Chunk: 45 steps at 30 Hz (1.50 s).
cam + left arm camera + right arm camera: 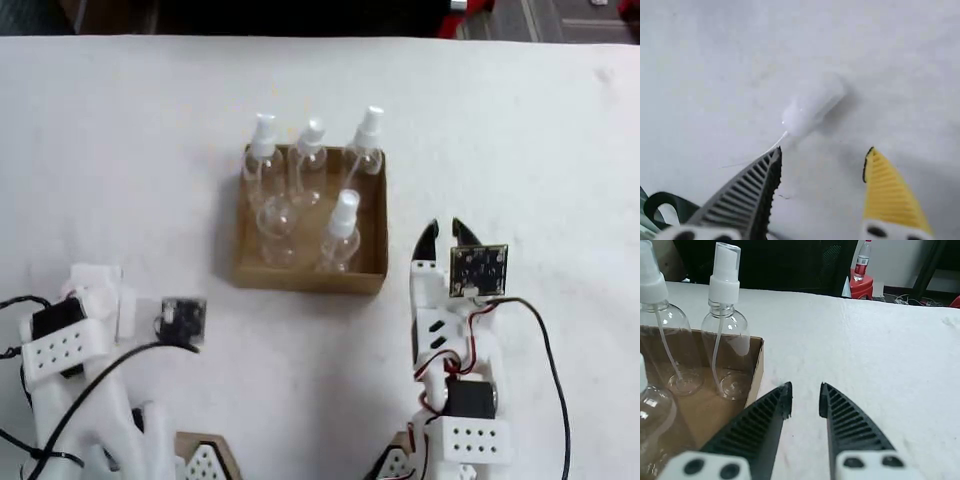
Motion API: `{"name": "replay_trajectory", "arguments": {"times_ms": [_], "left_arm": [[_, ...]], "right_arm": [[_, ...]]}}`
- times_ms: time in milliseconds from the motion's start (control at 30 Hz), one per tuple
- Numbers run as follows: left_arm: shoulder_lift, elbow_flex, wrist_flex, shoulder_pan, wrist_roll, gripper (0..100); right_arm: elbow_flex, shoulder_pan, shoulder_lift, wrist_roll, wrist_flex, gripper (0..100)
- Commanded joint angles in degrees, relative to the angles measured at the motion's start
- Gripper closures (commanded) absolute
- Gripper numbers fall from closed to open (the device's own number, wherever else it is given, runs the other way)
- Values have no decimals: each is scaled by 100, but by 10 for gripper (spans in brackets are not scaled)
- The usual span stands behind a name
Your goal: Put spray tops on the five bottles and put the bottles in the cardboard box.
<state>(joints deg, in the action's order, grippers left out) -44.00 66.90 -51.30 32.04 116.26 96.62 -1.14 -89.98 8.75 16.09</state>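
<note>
While the left gripper (824,152) hangs over the white table (120,150) with its grey and yellow jaws apart, a loose white plastic spray top (812,105) lies on its side just beyond their tips. Mid-table, a shallow brown cardboard box (310,278) holds five clear plastic bottles (340,235), four capped and one bare-necked bottle (275,222). Just right of the box, the right gripper (445,228) sits with black jaws slightly apart, holding nothing.

Five clear bottles (308,165) stand upright in the open cardboard box (310,280) on the white table (520,130). Four wear white spray tops (346,206); the near-left bottle (275,222) is uncapped. A loose top (812,104) lies on its side on the table.
</note>
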Motion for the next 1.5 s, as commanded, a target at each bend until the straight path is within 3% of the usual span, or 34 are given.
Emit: {"name": "replay_trajectory", "arguments": {"times_ms": [0,267,433,767,933,1167,1267,1467], "left_arm": [[-110,-26,-132,-4,457,751],[-66,-62,624,-75,668,751],[673,-211,1108,-338,624,751],[2176,-2681,-721,-409,431,751],[2782,-2927,-791,-365,800,751],[2651,-2848,-1591,-725,844,751],[2747,-2725,-1327,-787,1073,751],[3169,-2013,62,-796,1169,751]], "right_arm": [[53,4,4,53,-136,921],[53,4,4,53,-136,921],[53,4,4,62,-145,921],[53,4,4,62,-127,921],[53,4,4,62,-110,921],[53,4,4,62,-110,921],[53,4,4,62,-110,921],[53,4,4,62,-110,921]]}}
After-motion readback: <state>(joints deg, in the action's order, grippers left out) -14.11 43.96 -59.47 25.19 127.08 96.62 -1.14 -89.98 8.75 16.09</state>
